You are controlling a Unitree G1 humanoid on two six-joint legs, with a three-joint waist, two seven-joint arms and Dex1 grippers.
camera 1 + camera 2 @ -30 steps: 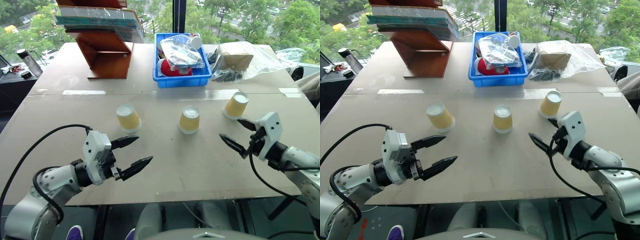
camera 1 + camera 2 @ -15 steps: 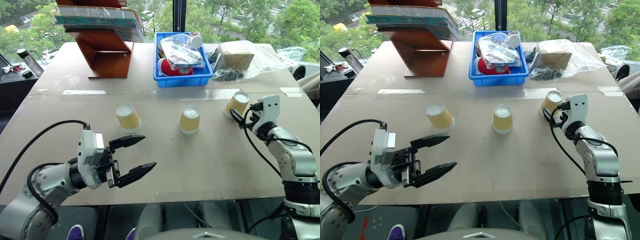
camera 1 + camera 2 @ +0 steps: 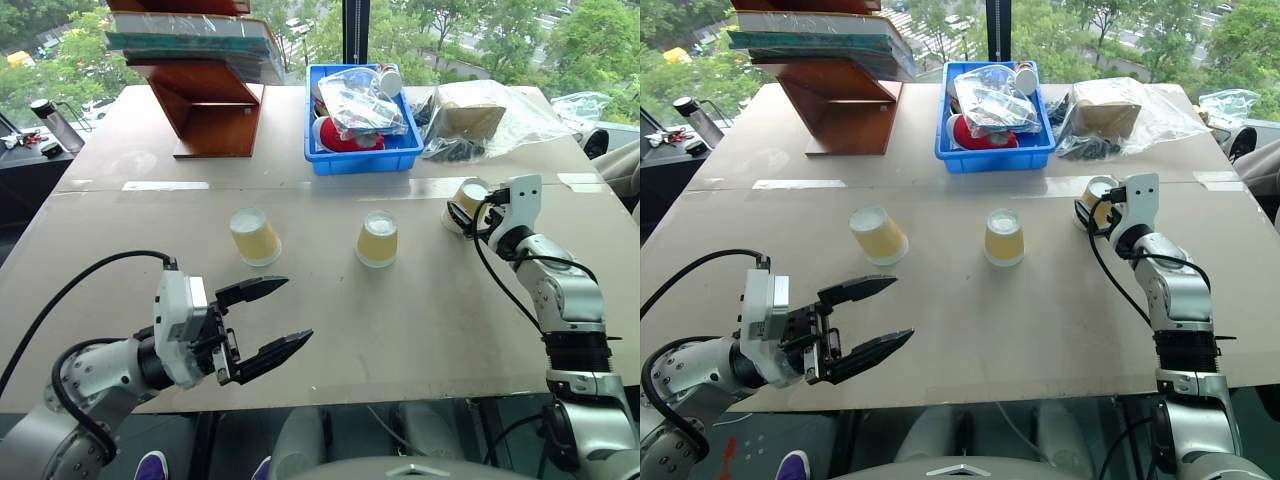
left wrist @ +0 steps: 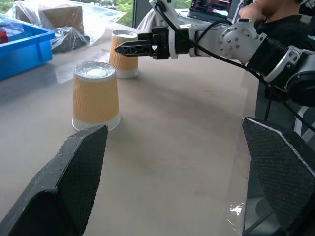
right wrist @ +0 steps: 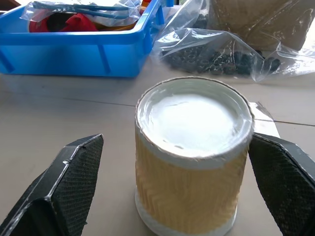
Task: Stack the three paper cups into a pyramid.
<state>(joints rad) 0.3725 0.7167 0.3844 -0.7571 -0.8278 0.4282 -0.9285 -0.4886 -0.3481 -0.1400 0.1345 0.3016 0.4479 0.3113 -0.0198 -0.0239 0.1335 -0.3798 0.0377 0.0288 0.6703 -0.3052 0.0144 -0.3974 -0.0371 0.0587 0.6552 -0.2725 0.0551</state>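
While three upturned paper cups (image 3: 256, 236) sit apart on the table (image 3: 420, 320), right end effector (image 5: 172, 162) brackets the rightmost, wide open, holding nothing; light, crushable, best gripped gently mid-wall.

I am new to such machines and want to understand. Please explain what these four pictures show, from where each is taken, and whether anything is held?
This is a humanoid robot with two arms, each ending in a two-fingered black tool. Two pictures come from cameras in its head, looking down over the table. The other two come from a camera on each wrist, looking along that tool's fingers.

On the table three paper cups stand upside down in a row: the left cup, the middle cup and the right cup. Behind them are a blue bin of clutter, a wooden rack and a plastic bag.

The left tool is open over the near edge of the table. The right tool is open around the right cup. Nothing is held yet.
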